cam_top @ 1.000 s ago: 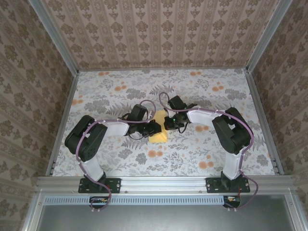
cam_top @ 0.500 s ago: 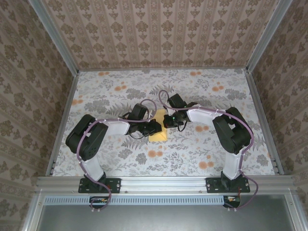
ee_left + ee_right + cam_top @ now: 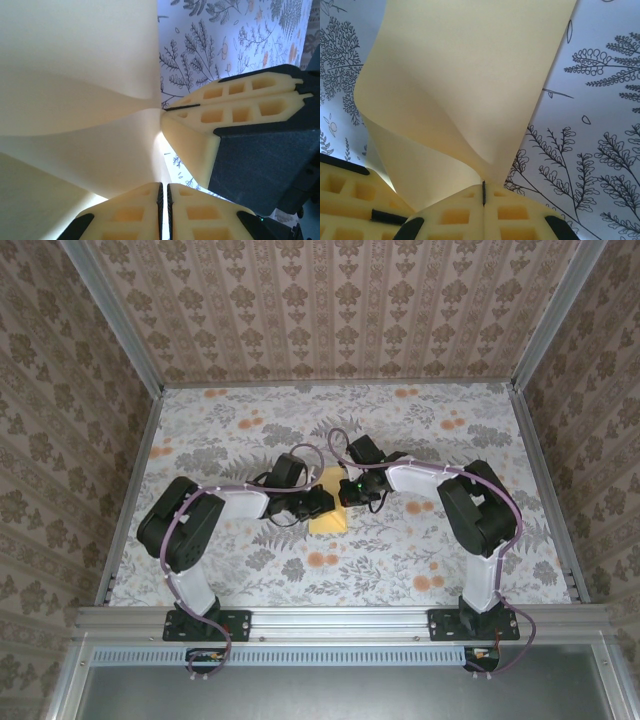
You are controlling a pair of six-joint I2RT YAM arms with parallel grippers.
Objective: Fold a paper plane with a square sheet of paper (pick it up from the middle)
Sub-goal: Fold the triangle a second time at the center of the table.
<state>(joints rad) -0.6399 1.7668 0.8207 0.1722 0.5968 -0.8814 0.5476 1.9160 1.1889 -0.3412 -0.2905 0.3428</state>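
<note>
Little has changed in the last second. The left claw (image 3: 163, 192) stays slightly open and the right claw (image 3: 483, 192) clamped on the yellow sheet (image 3: 470, 75), tips close together. The sheet bows in a soft curl at the middle of the tabletop (image 3: 420, 440). The right arm has only crept inward, so this fold is probably still being formed.

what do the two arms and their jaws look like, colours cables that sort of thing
Both the left arm and right arm have chunky black joint housings joined by white links, with a thin purple cable looping along each. Each stands on a black base plate on a metal rail. The jaws are pale yellow fingers with rectangular pockets, backed in black.
</note>
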